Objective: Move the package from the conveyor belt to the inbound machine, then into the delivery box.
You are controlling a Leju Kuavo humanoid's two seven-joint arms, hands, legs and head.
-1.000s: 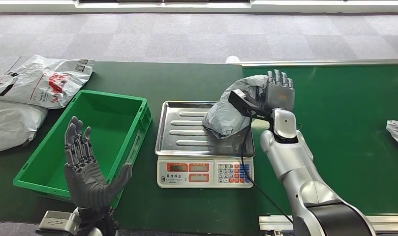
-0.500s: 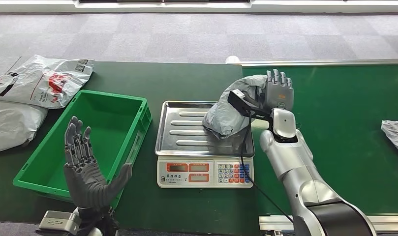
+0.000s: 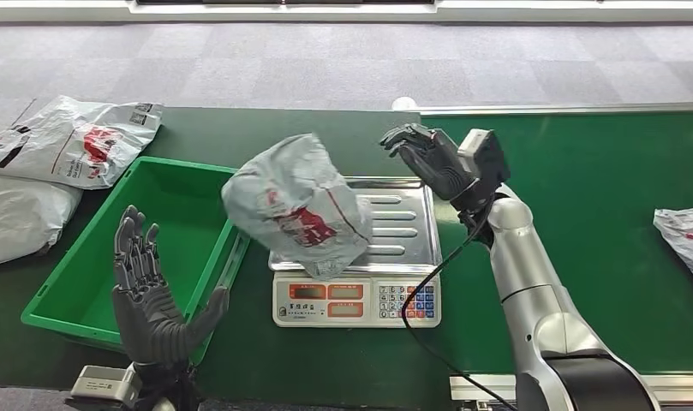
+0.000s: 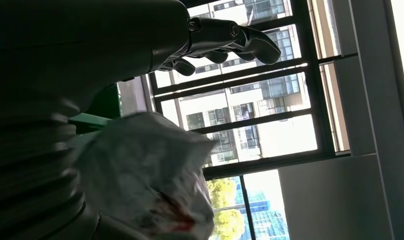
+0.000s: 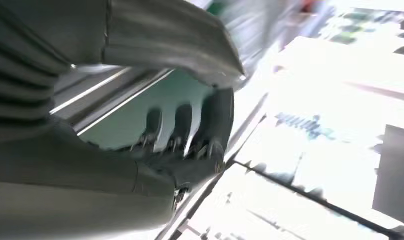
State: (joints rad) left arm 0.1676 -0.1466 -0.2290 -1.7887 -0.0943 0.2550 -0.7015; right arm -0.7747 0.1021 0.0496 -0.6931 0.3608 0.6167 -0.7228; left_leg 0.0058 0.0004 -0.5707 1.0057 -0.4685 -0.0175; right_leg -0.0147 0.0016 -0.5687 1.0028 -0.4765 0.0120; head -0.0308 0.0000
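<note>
Package (image 3: 295, 205) sits apart from the empty right hand (image 3: 433, 158).

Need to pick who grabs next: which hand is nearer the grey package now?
Left, narrowly. The grey package is above the scale tray's left edge; the left hand waits open below it by the green box, while the right hand is closed beyond the tray's far right.

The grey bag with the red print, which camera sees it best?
The head view. There the whole grey bag shows, between the green box and the scale tray. The left wrist view catches a blurry part of it. In the right wrist view I can't make it out.
</note>
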